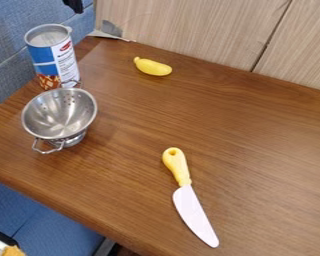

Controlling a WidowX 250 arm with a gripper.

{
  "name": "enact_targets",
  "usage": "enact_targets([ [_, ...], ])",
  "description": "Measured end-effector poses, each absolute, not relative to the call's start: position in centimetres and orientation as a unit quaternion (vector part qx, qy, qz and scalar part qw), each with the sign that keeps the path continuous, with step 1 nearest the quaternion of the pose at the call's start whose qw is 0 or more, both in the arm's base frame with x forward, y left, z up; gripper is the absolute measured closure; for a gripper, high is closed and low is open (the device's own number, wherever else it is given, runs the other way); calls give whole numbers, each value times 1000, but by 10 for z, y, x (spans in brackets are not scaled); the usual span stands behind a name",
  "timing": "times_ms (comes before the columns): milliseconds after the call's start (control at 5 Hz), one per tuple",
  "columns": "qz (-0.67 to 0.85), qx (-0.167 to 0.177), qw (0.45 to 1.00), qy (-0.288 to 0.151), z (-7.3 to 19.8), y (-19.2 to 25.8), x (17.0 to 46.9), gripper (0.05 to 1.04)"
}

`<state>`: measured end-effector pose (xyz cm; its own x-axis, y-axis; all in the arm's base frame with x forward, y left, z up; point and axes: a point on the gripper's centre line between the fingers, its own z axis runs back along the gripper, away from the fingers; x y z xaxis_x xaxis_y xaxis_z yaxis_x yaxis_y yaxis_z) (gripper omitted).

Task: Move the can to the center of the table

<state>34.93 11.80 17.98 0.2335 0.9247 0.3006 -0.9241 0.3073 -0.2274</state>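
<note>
At the top edge, left of the middle, a small black part of my gripper shows, above and a little right of the can and apart from it. The can, blue and white with a bare metal top, stands upright near the left edge of the brown wooden table. Its lower front is partly hidden behind the colander's rim and handle.
A metal colander stands directly in front of the can. Towards the back lies a yellow toy banana. A toy knife with a yellow handle lies in the front middle. A wood-grain panel borders the table's back.
</note>
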Motion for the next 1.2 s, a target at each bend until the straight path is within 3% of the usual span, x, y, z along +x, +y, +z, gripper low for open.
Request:
enact_targets([
  [400, 624, 17, 764, -163, 171, 135, 341, 83],
  [800, 728, 22, 668, -152, 184, 189, 324, 83],
  [1000, 759, 37, 634, -145, 176, 219, 318, 83],
  [1200, 791, 64, 594, -134, 147, 250, 318, 83],
])
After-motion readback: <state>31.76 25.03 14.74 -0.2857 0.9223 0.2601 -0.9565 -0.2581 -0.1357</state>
